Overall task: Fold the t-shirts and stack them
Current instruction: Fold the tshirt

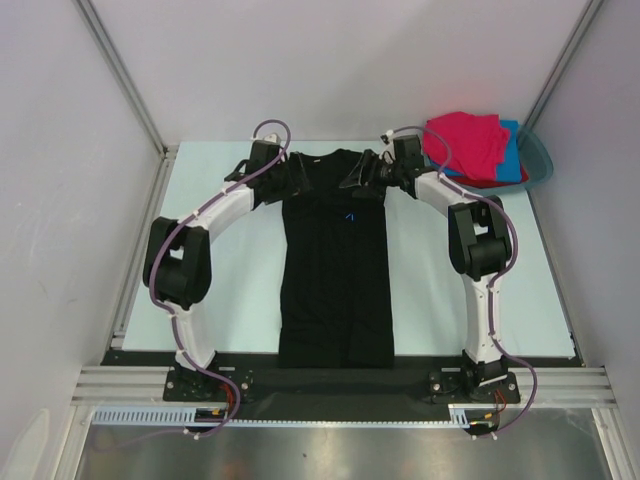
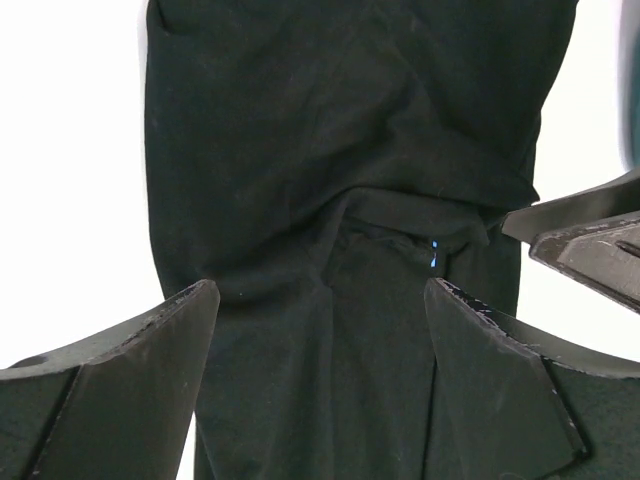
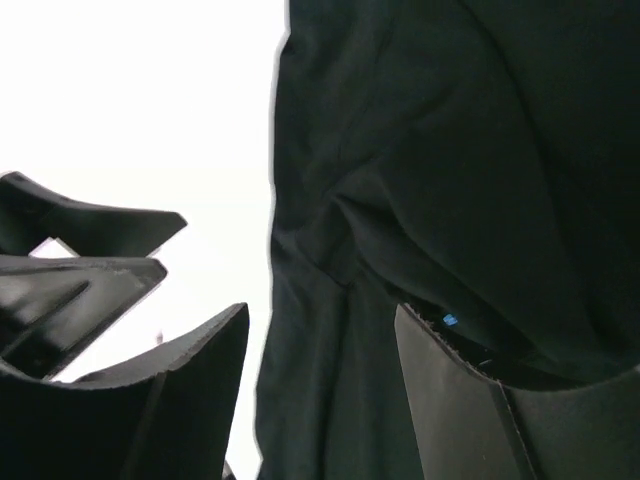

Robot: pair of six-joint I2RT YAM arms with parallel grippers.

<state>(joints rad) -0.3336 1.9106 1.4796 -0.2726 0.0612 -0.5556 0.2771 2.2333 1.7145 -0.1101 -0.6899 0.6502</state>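
Jaws on your left arm (image 1: 222, 212) and right arm (image 1: 484, 310) stand wide, gripping nothing, over the collar end of the black t-shirt (image 1: 335, 270). It lies as a long strip on the bench (image 1: 230, 290), probably ready for folding toward you.

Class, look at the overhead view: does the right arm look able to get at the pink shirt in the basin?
Probably yes. The pink shirt lies uncovered on top of the pile in the basin, and the right end effector sits close by over the black shirt, with no obstacle between them.
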